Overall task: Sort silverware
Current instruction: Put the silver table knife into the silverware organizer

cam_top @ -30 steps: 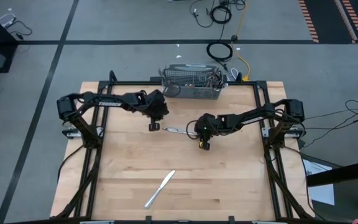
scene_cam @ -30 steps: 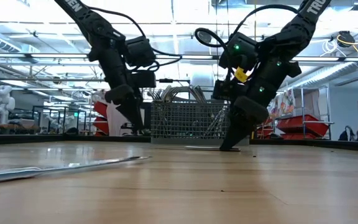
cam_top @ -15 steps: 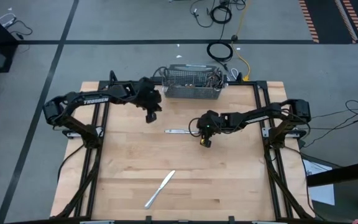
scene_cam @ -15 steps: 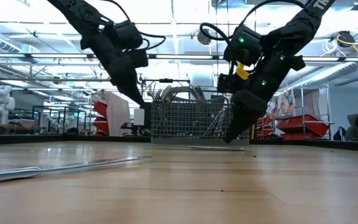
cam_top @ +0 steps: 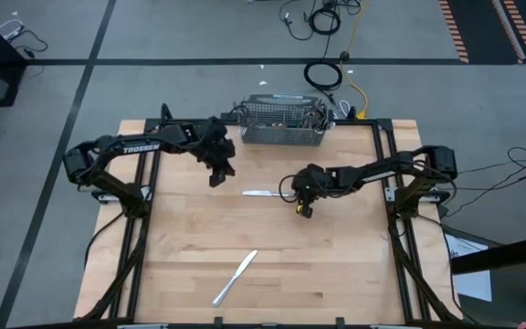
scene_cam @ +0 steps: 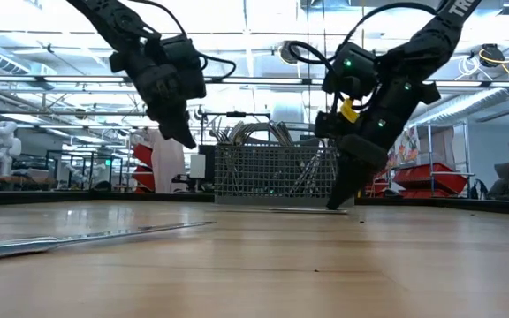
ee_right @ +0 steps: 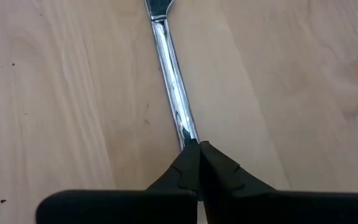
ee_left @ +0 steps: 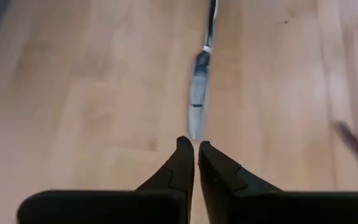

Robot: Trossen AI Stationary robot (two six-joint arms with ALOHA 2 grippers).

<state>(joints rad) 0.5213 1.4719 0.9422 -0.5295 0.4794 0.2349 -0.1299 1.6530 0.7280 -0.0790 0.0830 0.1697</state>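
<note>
- Silverware: one piece [cam_top: 260, 193] lies flat on the table [cam_top: 336, 274] in front of the basket [cam_top: 284, 135]; a knife [cam_top: 235, 278] lies farther from the basket, near the front edge; more pieces stand in the basket.
- Right gripper [ee_right: 197, 149], jaws pinched on the very tip of that piece's handle, low at the table. Such a thin end-hold may let the piece swing or slip out on lifting.
- Left gripper [cam_top: 215, 175], jaws nearly closed and empty, hangs just before the basket's left end; a swinging piece could strike it.

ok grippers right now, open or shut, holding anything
Left gripper: shut, empty, above the table.
Right gripper: shut on the end of the utensil lying on the table.
</note>
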